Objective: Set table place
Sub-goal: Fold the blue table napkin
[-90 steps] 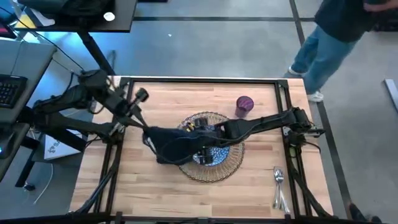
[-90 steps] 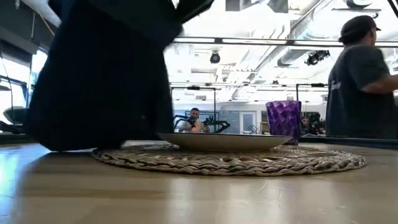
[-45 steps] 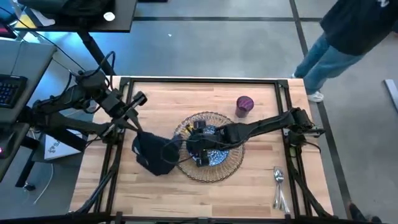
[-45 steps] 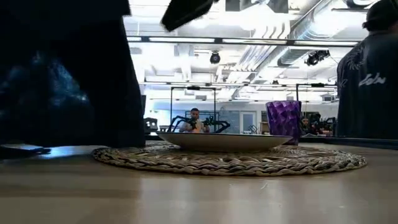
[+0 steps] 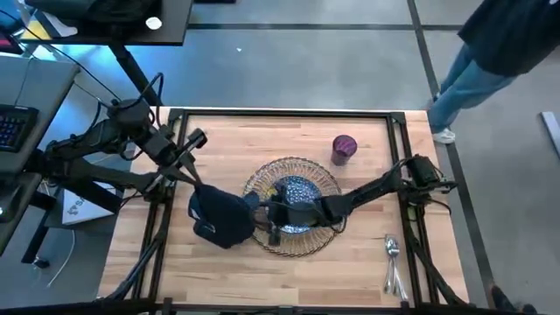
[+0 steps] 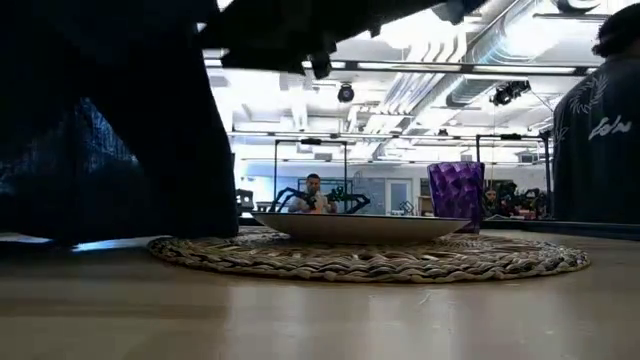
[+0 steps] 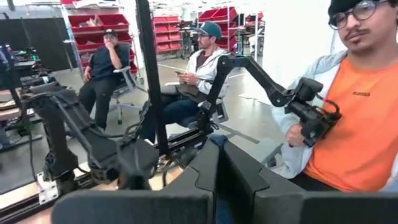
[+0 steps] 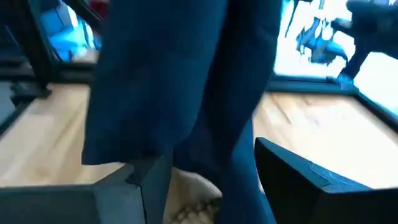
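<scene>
A: What does the napkin (image 5: pixel 219 219) look like?

B: Dark navy cloth, bunched and hanging in folds. From above it sits at the left edge of the woven mat (image 5: pixel 325 182), partly over its rim and partly over the bare wood of the bench (image 5: pixel 262 140). In the low view it is a broad dark curtain (image 6: pixel 120 130) reaching down to the bench on the left of the mat (image 6: pixel 400 262).

A: And the rest of the place?

B: The blue-white speckled plate (image 5: pixel 302 191) lies in the middle of the mat. The purple cup (image 5: pixel 344 147) stands on the bench just beyond the mat's far right rim. The silver cutlery (image 5: pixel 391 262) lies near the bench's right front corner, well apart from the mat.

A: Where is the cloth relative to the fingers?

B: The left gripper (image 5: pixel 199 194) is at the top of the cloth; its fingers (image 7: pixel 205 174) are pressed together with a sliver of blue cloth between them, so it is pinching the napkin. The right gripper (image 5: pixel 267 217) is over the plate's left edge, just beside the cloth. In its wrist view the fingers (image 8: pixel 292 174) are spread, and the napkin (image 8: pixel 180 81) hangs in the gap between them and beyond; I cannot tell whether it touches them.
</scene>
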Controlling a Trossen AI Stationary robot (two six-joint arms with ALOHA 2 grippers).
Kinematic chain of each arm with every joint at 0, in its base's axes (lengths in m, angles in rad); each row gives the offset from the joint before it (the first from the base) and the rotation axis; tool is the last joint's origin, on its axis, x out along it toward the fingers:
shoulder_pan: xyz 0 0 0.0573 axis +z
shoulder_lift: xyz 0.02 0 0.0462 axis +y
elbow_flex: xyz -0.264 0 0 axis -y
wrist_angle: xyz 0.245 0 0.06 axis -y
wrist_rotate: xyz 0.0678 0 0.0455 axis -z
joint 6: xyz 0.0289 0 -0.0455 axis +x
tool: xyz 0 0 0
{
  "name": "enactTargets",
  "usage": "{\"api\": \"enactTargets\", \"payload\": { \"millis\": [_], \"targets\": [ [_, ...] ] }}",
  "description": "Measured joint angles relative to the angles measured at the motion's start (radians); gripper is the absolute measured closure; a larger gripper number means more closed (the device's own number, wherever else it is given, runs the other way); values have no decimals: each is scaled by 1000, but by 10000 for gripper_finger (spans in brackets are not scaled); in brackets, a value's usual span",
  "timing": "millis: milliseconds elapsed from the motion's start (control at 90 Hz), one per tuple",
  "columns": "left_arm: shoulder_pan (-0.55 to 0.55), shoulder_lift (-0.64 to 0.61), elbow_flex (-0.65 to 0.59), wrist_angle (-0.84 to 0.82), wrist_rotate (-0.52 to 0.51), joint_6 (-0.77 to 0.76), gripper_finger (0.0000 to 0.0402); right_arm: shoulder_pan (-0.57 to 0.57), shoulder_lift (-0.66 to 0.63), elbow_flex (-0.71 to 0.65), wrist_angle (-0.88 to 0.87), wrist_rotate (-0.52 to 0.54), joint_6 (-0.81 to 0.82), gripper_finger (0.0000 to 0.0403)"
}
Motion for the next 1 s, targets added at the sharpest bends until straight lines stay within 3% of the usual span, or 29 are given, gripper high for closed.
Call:
{"api": "enactTargets", "payload": {
  "millis": [100, 300, 589, 733, 1000],
  "targets": [
    [0, 0, 0, -15, -39, -10, 402, 34, 0, 4, 117, 16, -78, 206],
    [0, 0, 0, -18, -81, -15, 402, 84, 0, 33, 229, 160, -291, 206],
    [20, -6, 0, 16, -130, -37, 402, 85, -23, 37, 367, 189, -472, 206],
    [56, -26, 2, 52, -233, -78, 402, 89, -108, 37, 346, 181, -533, 206],
    [149, -12, 86, 67, -347, -115, 402, 24, -309, 37, 116, 99, -538, 206]
  ]
}}
